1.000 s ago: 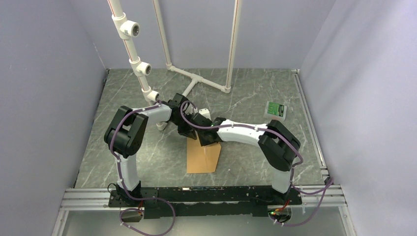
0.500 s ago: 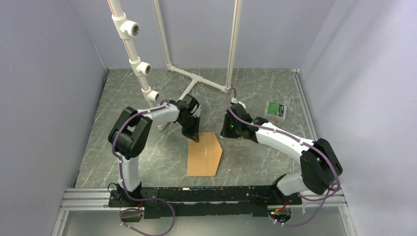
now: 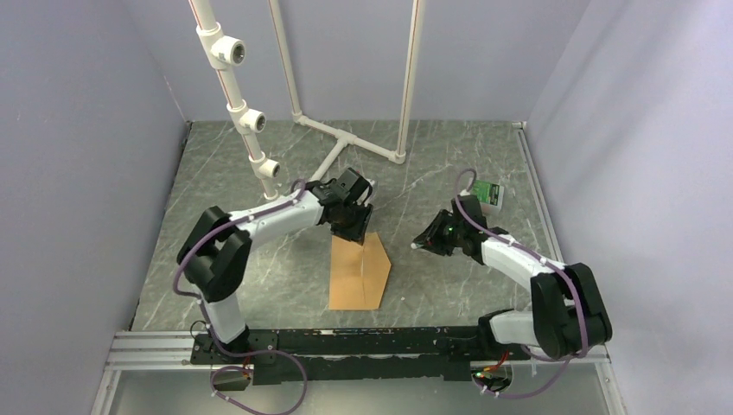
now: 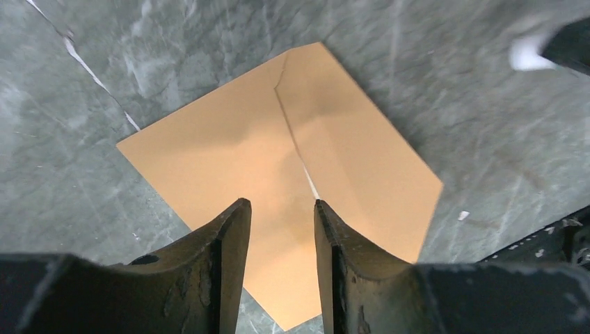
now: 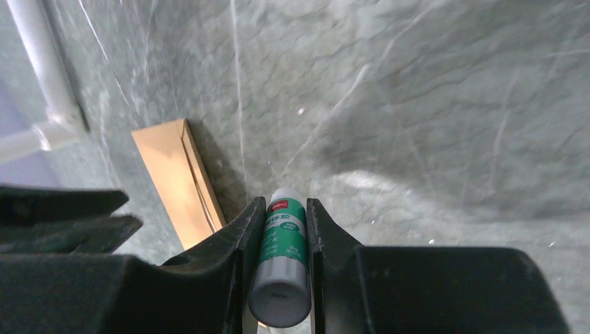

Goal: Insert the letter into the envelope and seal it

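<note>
1. Envelope (image 3: 359,272) was seen lying flat on the table (image 3: 259,268), near centre, its flap pointing right.
2. Left gripper (image 4: 280,204) was poised over the envelope's far end, fingers partly spread, nothing pinched.
3. Right gripper (image 5: 285,203), further right, was clamped around a glue stick (image 5: 281,264).

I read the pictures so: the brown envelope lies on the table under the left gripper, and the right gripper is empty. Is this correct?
Not fully. The right gripper is not empty: it is shut on a green-labelled glue stick, as the right wrist view shows. The envelope does lie on the table under the left gripper.
</note>
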{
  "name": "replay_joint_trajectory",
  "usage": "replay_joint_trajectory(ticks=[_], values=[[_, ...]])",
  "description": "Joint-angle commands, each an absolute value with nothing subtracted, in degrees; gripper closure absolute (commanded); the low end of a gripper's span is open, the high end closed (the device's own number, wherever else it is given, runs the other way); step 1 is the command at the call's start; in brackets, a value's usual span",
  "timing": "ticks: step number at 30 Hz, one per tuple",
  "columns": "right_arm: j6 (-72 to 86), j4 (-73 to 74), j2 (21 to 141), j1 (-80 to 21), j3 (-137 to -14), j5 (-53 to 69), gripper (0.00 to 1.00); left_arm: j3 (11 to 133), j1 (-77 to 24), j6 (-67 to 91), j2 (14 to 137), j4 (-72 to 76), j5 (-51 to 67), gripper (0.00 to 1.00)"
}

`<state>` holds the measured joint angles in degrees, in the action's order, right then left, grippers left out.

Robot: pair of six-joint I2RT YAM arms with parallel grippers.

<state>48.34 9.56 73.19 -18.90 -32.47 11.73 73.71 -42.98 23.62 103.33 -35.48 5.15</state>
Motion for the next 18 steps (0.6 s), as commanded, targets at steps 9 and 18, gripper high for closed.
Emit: replay_joint_trajectory(ticks=[9, 18], values=[[51.79, -8.33, 81.60, -1.08, -28.92, 30.29, 0.86, 65.35, -47.29, 23.93, 89.98, -29.94, -2.33, 0.50], [50.32, -3.69, 84.36, 2.86, -29.08, 27.47, 0.57, 58.14, -48.60, 24.75, 84.66, -30.39, -4.76, 0.46]])
